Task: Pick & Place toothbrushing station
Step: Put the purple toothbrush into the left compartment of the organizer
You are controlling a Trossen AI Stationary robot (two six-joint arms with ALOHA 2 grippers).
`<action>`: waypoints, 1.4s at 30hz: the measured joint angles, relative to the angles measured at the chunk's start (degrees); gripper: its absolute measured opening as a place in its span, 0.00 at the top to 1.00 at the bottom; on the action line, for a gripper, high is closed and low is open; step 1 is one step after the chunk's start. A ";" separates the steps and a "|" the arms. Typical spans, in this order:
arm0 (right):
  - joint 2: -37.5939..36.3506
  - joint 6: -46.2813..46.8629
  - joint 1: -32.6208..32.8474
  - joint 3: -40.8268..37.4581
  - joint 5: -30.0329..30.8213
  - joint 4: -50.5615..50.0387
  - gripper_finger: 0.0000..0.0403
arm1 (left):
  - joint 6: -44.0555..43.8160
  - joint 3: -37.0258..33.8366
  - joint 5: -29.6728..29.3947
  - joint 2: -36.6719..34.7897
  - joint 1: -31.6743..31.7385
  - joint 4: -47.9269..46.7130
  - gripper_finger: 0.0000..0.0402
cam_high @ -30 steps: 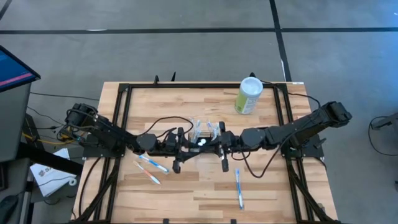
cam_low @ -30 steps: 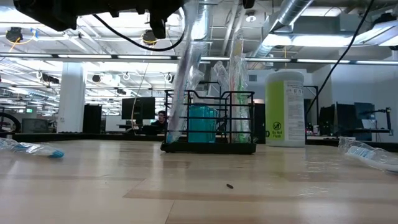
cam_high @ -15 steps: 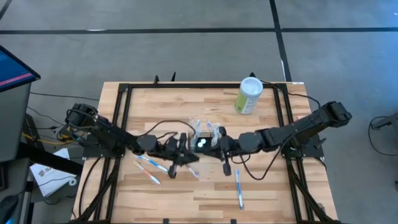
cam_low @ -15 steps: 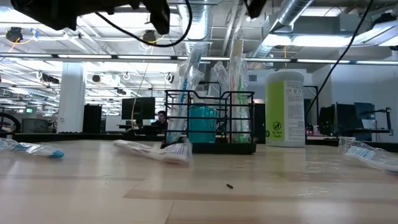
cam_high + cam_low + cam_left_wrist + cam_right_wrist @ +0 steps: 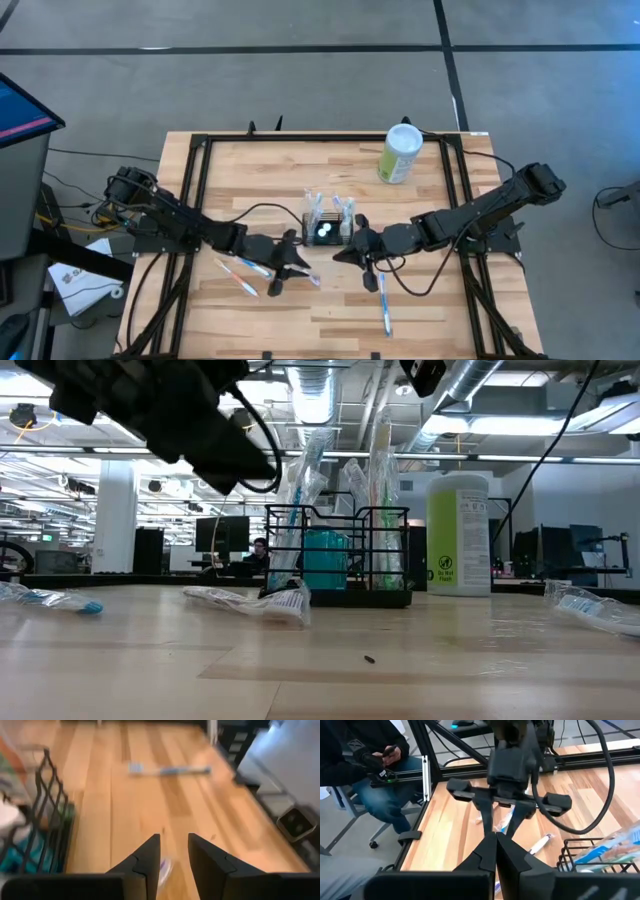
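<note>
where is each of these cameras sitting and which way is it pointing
High view: above the table, looking straight down; shows both arms, the left gripper, the right gripper and the black caddy.
Low view: at table-top height, looking level across at the caddy; the arms enter from above.
Left wrist view: on the left arm, looking past its parted fingers over the table.
Right wrist view: on the right arm, past its shut fingers toward the left gripper.
Shared: all four show the caddy.
</note>
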 joint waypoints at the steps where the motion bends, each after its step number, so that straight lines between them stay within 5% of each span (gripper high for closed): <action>1: 0.00 -0.02 -0.02 0.00 0.00 0.00 1.00 | 0.00 0.54 0.00 0.00 0.00 -2.23 0.76; 10: 0.00 -0.03 -0.07 0.00 0.00 0.00 1.00 | 4.09 4.63 0.00 0.22 0.00 -14.25 0.75; 27: 0.00 -0.04 -0.04 0.00 0.24 -1.72 1.00 | 13.71 10.07 -1.80 11.24 -1.23 -14.63 0.75; 42: 0.00 -0.04 -0.04 0.00 0.24 -3.08 1.00 | 17.84 10.66 -4.80 13.29 -1.10 -17.97 0.70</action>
